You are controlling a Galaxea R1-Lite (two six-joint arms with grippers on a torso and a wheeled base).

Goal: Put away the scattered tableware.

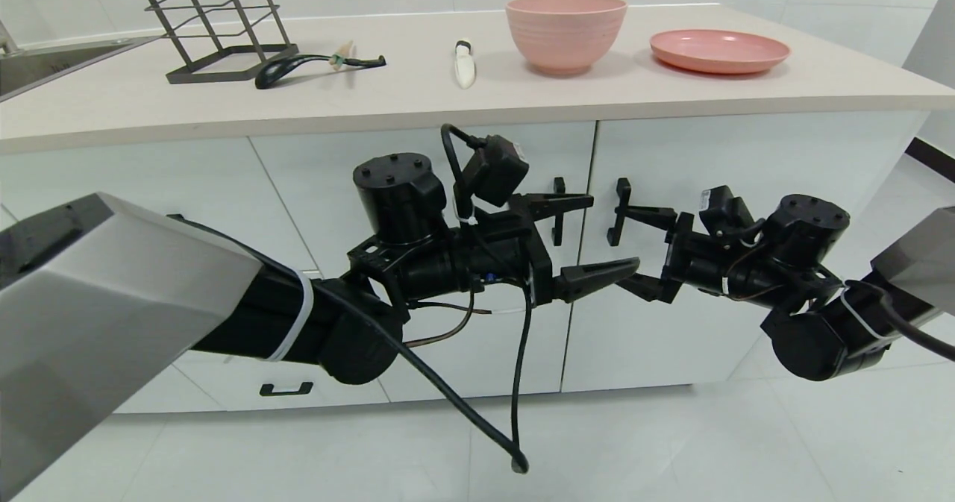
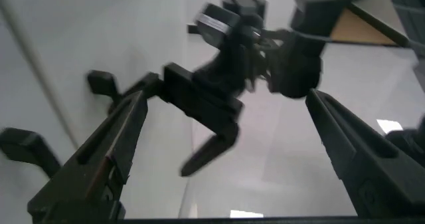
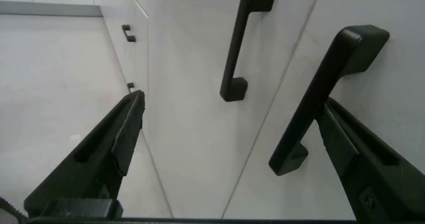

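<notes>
**Start of job: nothing picked up yet**

L end effector and R end effector, both wide open and empty, hang tip to tip in front of the cabinet doors, below the bench. Up top: rack, bowl, plate, ladle, white utensil, all loose. Next, prob.: grip a cabinet door handle, then pull the door open.

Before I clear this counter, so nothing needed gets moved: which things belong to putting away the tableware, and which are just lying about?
For the job: pink bowl, pink plate, white utensil, black ladle, cabinet door handle, probably the wire rack.
Not part of it: sink, drawer handle.
</notes>
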